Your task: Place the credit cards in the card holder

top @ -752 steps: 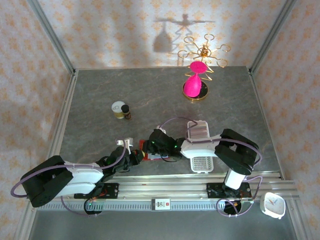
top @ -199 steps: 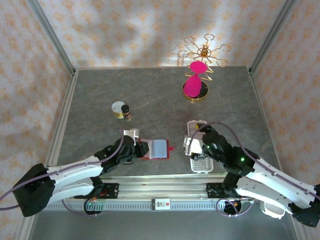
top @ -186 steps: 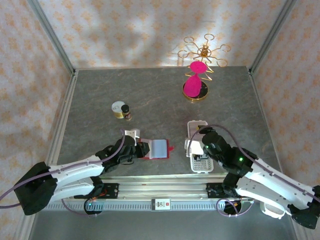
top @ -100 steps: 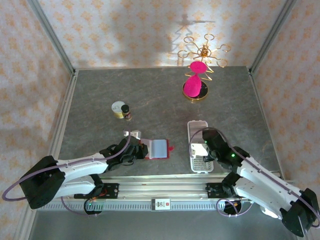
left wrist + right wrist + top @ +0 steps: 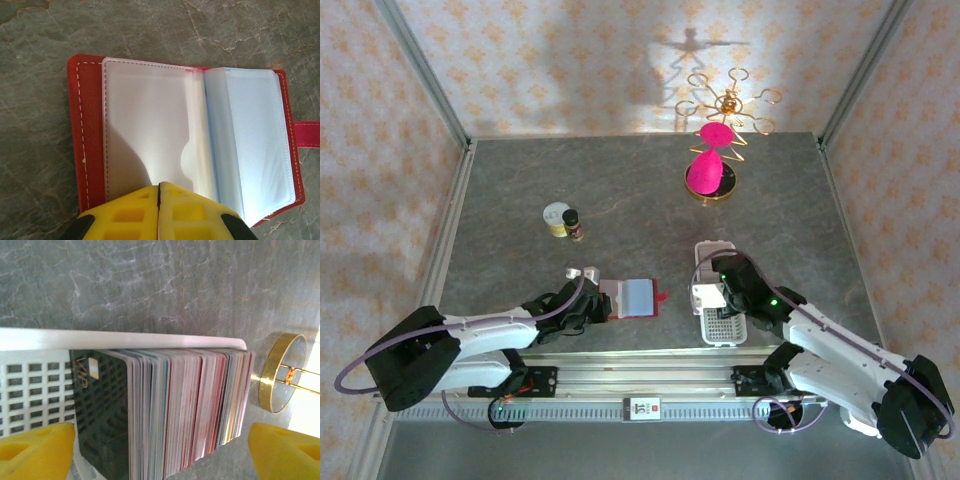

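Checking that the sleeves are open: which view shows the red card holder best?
Left wrist view: the card holder lies open close up, clear sleeves and snap tab plain, the shut left gripper at its edge. The top external view shows the card holder small, sleeve details lost.

1. On the dark front card of the stack standing in the white tray — pale letters, turned sideways, apparently "VIP"; next to them a small pale square, nothing legible on it.
2. On the other cards behind it — edges alone in sight, print hidden.
3. On the rail at the near table edge, a small white label with a red mark, too small to read.
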Available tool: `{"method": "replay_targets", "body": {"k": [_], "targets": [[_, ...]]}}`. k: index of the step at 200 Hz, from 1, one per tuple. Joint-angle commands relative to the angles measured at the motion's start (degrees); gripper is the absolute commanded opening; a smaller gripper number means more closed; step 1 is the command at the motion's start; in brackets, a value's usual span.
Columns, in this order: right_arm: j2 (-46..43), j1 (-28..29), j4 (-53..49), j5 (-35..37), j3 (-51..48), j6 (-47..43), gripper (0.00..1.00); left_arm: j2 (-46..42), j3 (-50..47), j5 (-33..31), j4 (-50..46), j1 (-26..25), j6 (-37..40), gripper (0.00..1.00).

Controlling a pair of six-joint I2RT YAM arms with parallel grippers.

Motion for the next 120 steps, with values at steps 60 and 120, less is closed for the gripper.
{"method": "replay_targets", "body": {"k": [60,120], "targets": [[2.80,-0.20,4.40,-0.74,-1.54,-1.63,0.83,0.52,-1.61,-0.37,1.63,-0.61,-0.33,0.08],[2.95,-0.24,4.12,0.61,-1.98,-2.32,0.67,0.43,-2.28,-0.33,2.26,-0.62,-0.61,0.07]]}}
